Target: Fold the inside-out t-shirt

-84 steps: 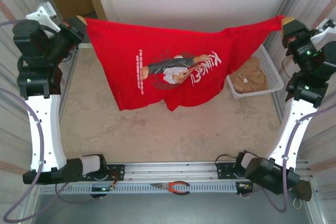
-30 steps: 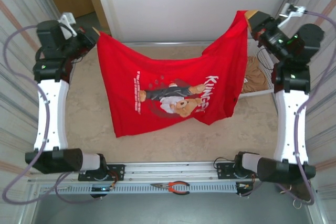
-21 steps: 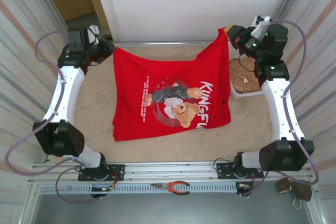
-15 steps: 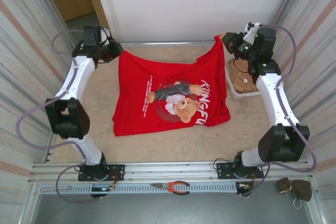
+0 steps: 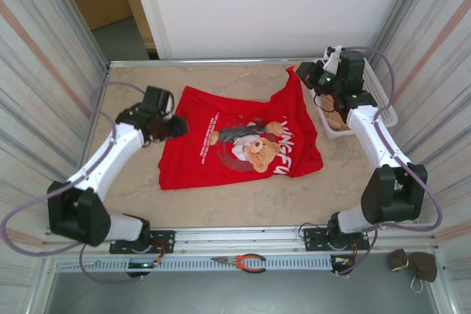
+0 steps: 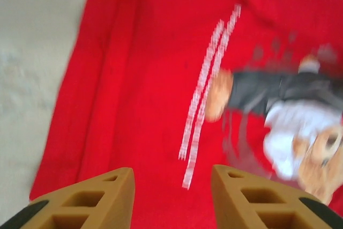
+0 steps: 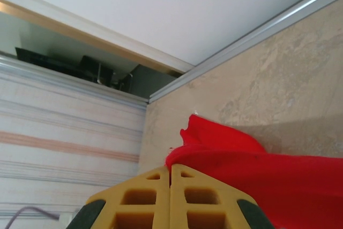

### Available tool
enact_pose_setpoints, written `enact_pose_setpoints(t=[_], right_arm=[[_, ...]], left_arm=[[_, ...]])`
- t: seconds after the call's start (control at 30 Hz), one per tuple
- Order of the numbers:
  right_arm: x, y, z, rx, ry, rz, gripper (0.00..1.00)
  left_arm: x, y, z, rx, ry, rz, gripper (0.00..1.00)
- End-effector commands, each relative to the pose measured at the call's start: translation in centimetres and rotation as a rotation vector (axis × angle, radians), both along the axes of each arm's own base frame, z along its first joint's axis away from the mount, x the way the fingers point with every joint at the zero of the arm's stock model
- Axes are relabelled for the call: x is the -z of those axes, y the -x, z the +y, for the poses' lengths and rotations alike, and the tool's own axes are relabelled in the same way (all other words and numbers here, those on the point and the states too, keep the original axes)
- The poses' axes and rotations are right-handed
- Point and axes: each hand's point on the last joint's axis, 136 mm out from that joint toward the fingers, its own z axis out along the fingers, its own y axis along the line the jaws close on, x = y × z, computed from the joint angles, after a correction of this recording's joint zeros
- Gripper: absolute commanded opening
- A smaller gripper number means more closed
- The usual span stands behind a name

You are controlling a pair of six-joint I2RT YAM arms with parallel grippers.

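Observation:
The inside-out t-shirt (image 5: 235, 145) is bright red and lies spread on the table with a bear print and white lettering facing up. Its far right corner is lifted off the surface. My left gripper (image 5: 174, 126) hovers over the shirt's left part. In the left wrist view the left gripper (image 6: 172, 186) is open, with only the red t-shirt (image 6: 155, 79) below the gap. My right gripper (image 5: 303, 76) is at the raised corner. In the right wrist view the right gripper (image 7: 170, 171) is shut on a pinch of the t-shirt (image 7: 257, 178).
A white basket (image 5: 388, 110) stands at the right wall with a tan-brown garment (image 5: 333, 118) in it, close beside the right arm. Orange-handled pliers (image 5: 246, 261) lie on the front rail. Pale striped walls close in both sides; bare table shows in front of the shirt.
Both arms came down and inward, laying the hanging shirt onto the table. The left gripper let go of its corner, opened and moved nearer. The right gripper kept its hold.

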Motion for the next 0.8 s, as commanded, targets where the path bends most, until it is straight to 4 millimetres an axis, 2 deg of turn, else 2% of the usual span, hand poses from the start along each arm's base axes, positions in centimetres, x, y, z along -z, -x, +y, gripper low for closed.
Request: enact_pose_setpoints(t=[0.0,0.13,0.23,0.53,0.77], right_arm=[[-1.9,0.6,-0.2,0.004,0.03,-0.085,0.0],[-2.2,0.9,-0.1,0.003,0.027,-0.093,0.0],[-2.3,1.0,-0.1,0.0,0.027,-0.095,0.0],[-2.4,1.0,-0.6,0.007,0.023,-0.091,0.0],[-2.7,1.0,-1.1,0.019,0.019,-0.094,0.0]], left_arm=[[4.8,4.7,2.3,-0.005,-0.19,0.167,0.42],[7.7,7.9,4.3,-0.015,-0.416,0.271,0.43],[9.1,8.8,4.6,-0.007,-0.465,0.294,0.41],[11.2,9.2,4.1,0.031,-0.534,0.29,0.32],[12.5,9.3,3.8,0.045,-0.59,0.301,0.32]])
